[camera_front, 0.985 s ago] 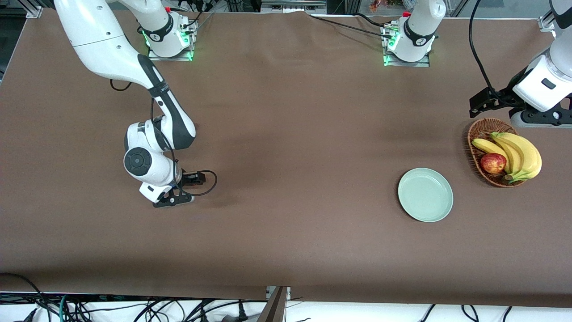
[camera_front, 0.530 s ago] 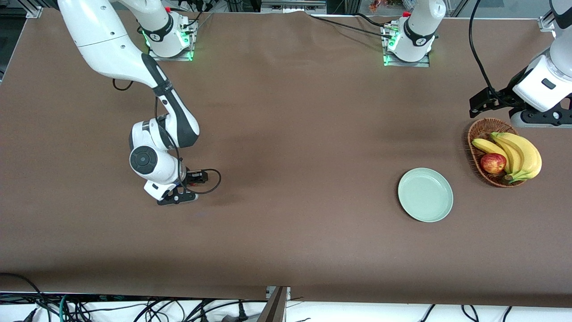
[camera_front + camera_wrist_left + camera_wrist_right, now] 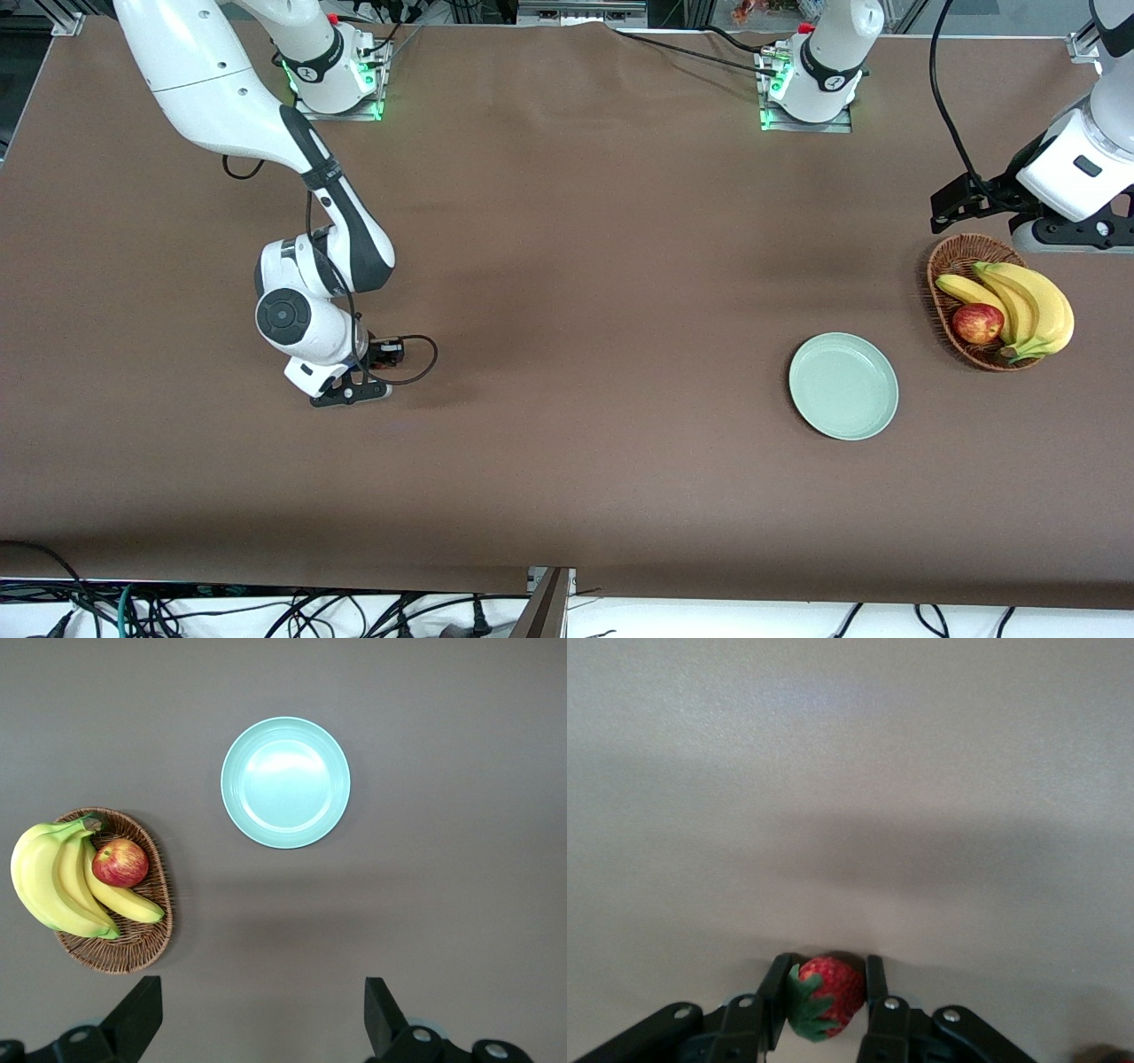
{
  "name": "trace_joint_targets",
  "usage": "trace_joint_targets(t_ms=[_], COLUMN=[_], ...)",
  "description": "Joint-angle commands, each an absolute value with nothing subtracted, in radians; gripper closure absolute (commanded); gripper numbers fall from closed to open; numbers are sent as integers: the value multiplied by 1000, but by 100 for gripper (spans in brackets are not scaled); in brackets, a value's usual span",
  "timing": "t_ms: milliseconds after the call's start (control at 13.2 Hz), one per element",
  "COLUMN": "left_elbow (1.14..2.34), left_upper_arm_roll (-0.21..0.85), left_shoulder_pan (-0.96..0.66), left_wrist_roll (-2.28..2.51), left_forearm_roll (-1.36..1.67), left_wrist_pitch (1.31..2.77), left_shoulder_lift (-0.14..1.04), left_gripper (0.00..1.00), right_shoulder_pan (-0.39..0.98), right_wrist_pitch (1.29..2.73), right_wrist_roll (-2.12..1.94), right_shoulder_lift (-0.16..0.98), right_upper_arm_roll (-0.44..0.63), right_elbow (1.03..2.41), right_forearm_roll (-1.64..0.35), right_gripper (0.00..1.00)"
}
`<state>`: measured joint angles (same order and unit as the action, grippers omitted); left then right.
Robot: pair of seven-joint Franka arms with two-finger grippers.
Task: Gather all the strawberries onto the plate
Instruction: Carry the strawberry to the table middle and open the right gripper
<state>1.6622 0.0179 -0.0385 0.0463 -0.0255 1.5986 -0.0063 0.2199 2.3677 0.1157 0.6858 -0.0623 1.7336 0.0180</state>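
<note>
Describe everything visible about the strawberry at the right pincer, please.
The strawberry is small and red with a dimpled skin and a green leafy cap. It sits between the two black fingers of the right pincer, which close against both its sides, low at the brown table toward the right arm's end. In the front view the pincer hides it.

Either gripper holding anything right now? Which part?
Right gripper pinches a strawberry between its leafy cap and its red flesh opposite. Left gripper is open, holding nothing, above the table.
</note>
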Motion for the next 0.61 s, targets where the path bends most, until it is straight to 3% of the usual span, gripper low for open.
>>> trace_joint_targets(t_ms=[0,530], left_elbow=[1663,1663], left_upper_arm_roll=[17,17], left_shoulder_pan=[-35,-35], left_wrist_roll=[38,38], left_forearm_roll=[-12,-12], left_wrist_pitch=[1586,1586], left_shoulder_lift=[-20,-20], left_gripper=[0,0], right_shoulder_pan=[238,556], right_wrist_pitch=[2372,2381], right_wrist_roll=[196,780], right_shoulder_lift=[666,757], right_upper_arm_roll=[-100,-107], right_elbow=[1727,1531], right_forearm_roll=[12,17], right_gripper=[93,93])
